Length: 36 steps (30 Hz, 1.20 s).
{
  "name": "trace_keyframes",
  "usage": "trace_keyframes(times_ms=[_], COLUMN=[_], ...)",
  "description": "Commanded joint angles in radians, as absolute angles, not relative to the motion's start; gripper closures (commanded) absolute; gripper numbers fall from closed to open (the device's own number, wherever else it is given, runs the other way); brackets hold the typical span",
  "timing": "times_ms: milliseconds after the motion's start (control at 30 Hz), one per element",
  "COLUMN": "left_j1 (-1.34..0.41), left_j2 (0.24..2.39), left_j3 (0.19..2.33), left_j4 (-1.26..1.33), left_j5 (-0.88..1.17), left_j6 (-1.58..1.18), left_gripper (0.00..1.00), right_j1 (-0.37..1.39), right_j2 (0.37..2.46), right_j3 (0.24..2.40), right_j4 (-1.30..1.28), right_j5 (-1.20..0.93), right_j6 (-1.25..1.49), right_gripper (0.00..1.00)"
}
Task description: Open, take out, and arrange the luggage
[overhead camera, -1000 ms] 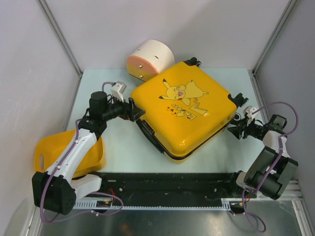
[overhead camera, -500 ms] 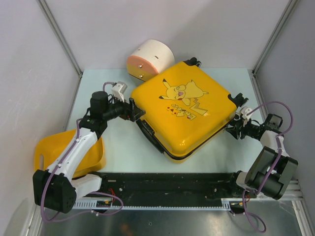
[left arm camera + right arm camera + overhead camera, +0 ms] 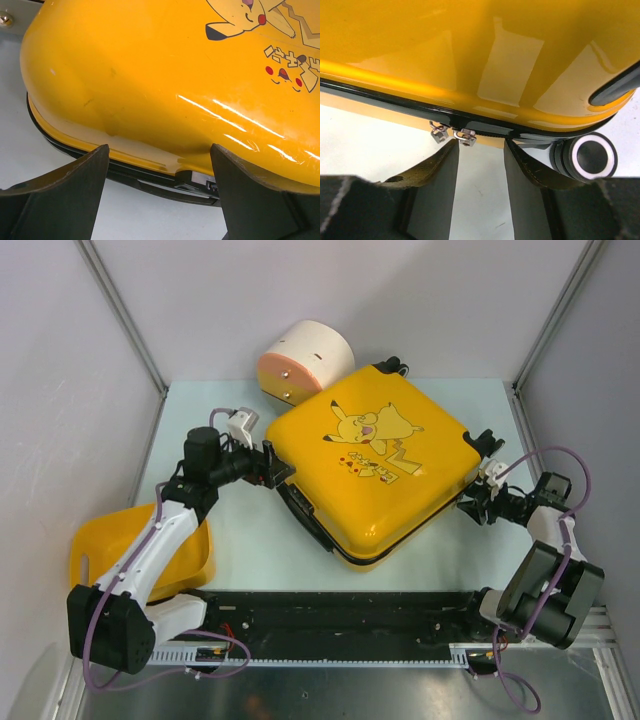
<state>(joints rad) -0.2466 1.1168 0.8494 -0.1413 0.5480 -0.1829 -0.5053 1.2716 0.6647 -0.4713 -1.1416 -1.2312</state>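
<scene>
– Two arms, one case. Top view first: where's the luggage (image 3: 375, 465)?
– The Pikachu suitcase (image 3: 380, 480) lies flat mid-table, print up, turned diagonal. The left gripper (image 3: 272, 466) is at its left corner. The right gripper (image 3: 468, 502) is at its right edge, below a wheel (image 3: 487, 440). A cream-and-orange cylinder (image 3: 305, 360) sits at the far corner, touching or just behind, can't tell. A yellow tub (image 3: 195, 550) sits near left, under the left arm.
– Surface, room?
– Smooth pale table (image 3: 250, 540), plain grey walls (image 3: 350, 300) around, metal corner posts (image 3: 120, 315).
– Left wrist?
– Jaws spread wide, nothing between them. The glossy yellow shell fills the view just ahead, with the black zipper (image 3: 135, 174) and a black latch-like piece (image 3: 195, 181) below. Reads as bracing, not gripping.
– Right wrist?
– The fingers (image 3: 435, 170) are part-way apart, with only bare table in the gap. Two metal zipper pulls (image 3: 452, 135) hang right at the mouth, not pinched.
– Step?
– Opening, very early: the seam looks fully zipped and nothing is out. I'd judge the right gripper is lining up on the pulls. The next move calls for creeping forward and slightly left so a pull sits between the fingers. Then it needs to clamp and drag along the seam while the left arm steadies the case. The shell is slick and the pulls are tiny, so it's easy to miss.
</scene>
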Motion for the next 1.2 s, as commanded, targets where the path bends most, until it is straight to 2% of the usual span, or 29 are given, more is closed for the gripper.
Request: trace_keyframes(times_ms=[0,167,333,467,600,700,833,1000,1167], left_j1=[-0.253,-0.255,-0.255,-0.252,-0.252,-0.252,-0.265,-0.354,-0.552], left_j2=[1.114,1.109,1.104,1.082,1.040,1.008,0.967,0.878,0.822], left_j3=[0.833,0.831,0.827,0.819,0.819,0.845,0.877,0.809,0.720], left_j4=[-0.132,-0.133,-0.133,-0.138,-0.179,-0.286,-0.537,-0.682,-0.699], left_j5=[0.522,0.517,0.512,0.506,0.557,0.675,0.788,0.737,0.624], left_j6=[-0.161,-0.163,-0.160,-0.141,-0.065,0.124,0.525,0.875,1.158], left_gripper=[0.14,0.14,0.14,0.14,0.13,0.12,0.12,0.12,0.14], right_j1=[-0.482,-0.479,-0.485,-0.514,-0.574,-0.595,-0.580,-0.552,-0.526], right_j2=[1.233,1.224,1.206,1.190,1.174,1.164,1.164,1.167,1.164], right_j3=[0.660,0.660,0.658,0.658,0.660,0.660,0.660,0.658,0.658], right_j4=[-0.479,-0.469,-0.498,-0.532,-0.537,-0.477,-0.394,-0.319,-0.290], right_j5=[-1.206,-1.206,-1.207,-1.204,-1.200,-1.180,-1.144,-1.095,-1.069], right_j6=[-1.249,-1.224,-1.226,-1.259,-1.264,-1.221,-1.151,-1.098,-1.049], right_gripper=[0.54,0.62,0.81,1.00,1.00,1.00,1.00,1.00,1.00])
